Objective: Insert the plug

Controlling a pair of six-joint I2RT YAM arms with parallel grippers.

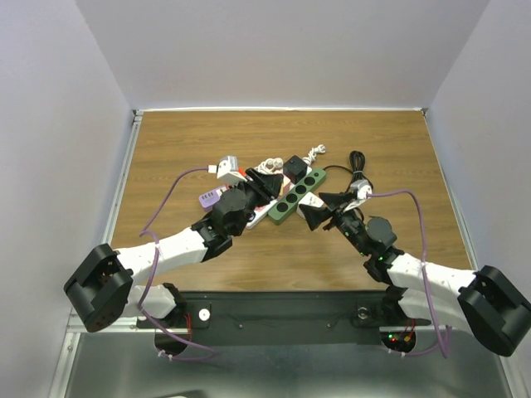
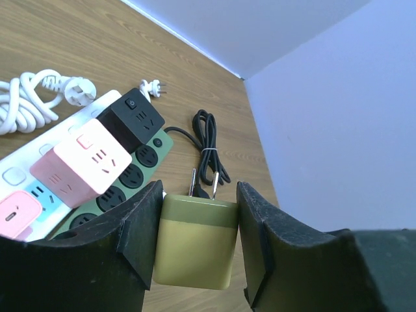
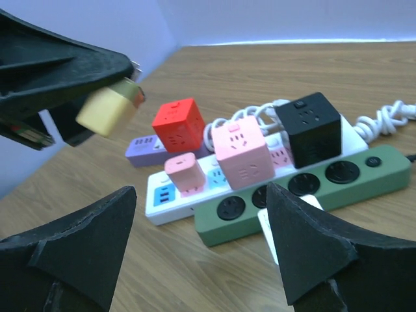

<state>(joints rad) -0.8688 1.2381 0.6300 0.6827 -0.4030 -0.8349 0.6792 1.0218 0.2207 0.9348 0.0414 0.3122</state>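
Holding: the left gripper (image 2: 198, 198) pinches the olive plug (image 2: 195, 250) by its flat sides, with both prongs poking out past the fingertips.
Plug's place: in the air over the cluster of strips, near the green power strip (image 2: 135, 168), with no prong in a socket yet.
Other tool: the right gripper (image 3: 200, 195) has its jaws spread wide and pinches nothing. It hovers above the near end of the green strip.
Risk, tilt: the plug looks skewed to the sockets, so I'd guess the prongs could scrape the strip's face instead of going in.
Risk, sliding: the strip lies loose on the table (image 1: 207, 265). A hard push might shove it away unless the right gripper braces it.
Risk, slipping: the grip is on smooth sides, so pressing down could drive the plug back between the fingers.
Risk, neighbours: the pink cube (image 2: 91, 162) and black cube (image 2: 130, 120) stand just beside the green sockets, where a wide finger could knock them.
Open room: bare wood lies in front of the strips and to the far left.
Crowded side: the black cord (image 2: 211, 143) is coiled to the right, and the white cord (image 2: 32, 97) behind.
Edges: walls close in the back and both sides, well apart from the strips.
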